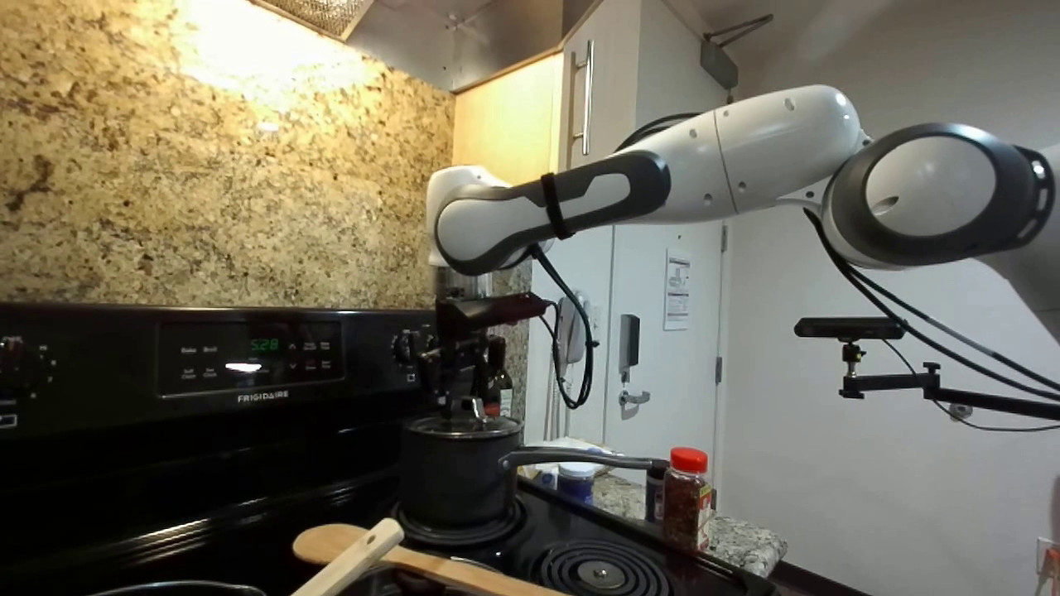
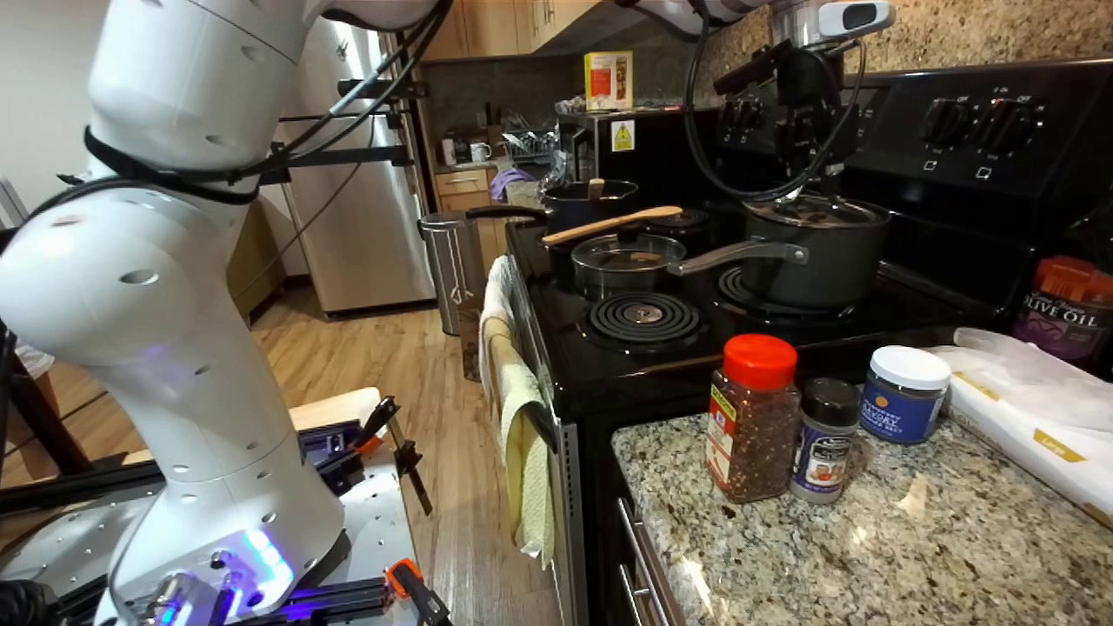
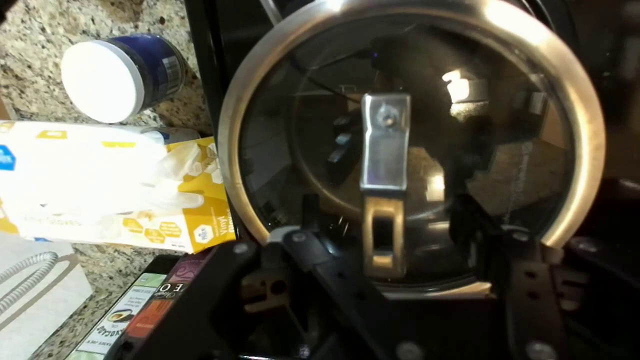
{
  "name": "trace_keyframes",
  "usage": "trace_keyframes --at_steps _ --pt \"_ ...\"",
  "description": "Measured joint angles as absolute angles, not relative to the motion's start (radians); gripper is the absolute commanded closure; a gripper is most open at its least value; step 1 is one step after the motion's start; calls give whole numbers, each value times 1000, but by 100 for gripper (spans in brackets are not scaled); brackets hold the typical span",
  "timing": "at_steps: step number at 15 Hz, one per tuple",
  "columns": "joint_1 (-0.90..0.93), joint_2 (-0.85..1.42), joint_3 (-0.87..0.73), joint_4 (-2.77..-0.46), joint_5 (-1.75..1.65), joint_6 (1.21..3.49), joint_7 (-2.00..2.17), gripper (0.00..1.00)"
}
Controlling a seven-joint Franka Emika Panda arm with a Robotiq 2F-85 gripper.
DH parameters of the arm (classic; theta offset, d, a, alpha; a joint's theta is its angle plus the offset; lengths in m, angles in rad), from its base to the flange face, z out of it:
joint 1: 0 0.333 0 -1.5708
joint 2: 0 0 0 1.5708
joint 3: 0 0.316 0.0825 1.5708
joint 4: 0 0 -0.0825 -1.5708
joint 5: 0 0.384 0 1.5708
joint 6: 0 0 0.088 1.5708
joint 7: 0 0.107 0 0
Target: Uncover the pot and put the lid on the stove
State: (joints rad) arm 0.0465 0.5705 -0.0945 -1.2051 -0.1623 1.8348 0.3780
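Note:
The dark pot (image 1: 458, 484) stands on a rear coil of the black stove (image 1: 248, 356); it also shows in an exterior view (image 2: 813, 261). The glass lid (image 3: 325, 155) with a metal rim lies flat on the pot and covers it. A bent metal strap handle (image 3: 386, 145) rises from the lid's centre. My gripper (image 3: 387, 215) is open, pointing down just above the lid. Its fingers are on either side of the handle's outer end, with a gap on both sides. The gripper also shows above the lid in both exterior views (image 1: 460, 393) (image 2: 809, 156). The lid hides the pot's inside.
The pot's long handle (image 1: 580, 456) sticks out over the cooktop. A bare front coil (image 2: 643, 317), a low round pan (image 2: 628, 265) and a wooden spoon (image 2: 613, 226) are nearby. A red-capped jar (image 2: 755, 426), white-capped jar (image 2: 904, 396) and glove box (image 3: 110, 185) stand on the counter.

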Motion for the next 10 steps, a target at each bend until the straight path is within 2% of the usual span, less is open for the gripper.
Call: trace_keyframes --at_steps 4,6,8,10 --pt "24 573 -99 -1189 -114 1827 378 88" --pt "-2 572 -100 -1182 -67 1827 379 93" --pt "-26 571 -101 -1179 -30 1827 379 88" --pt "-42 571 -102 -1178 -3 1827 379 88"
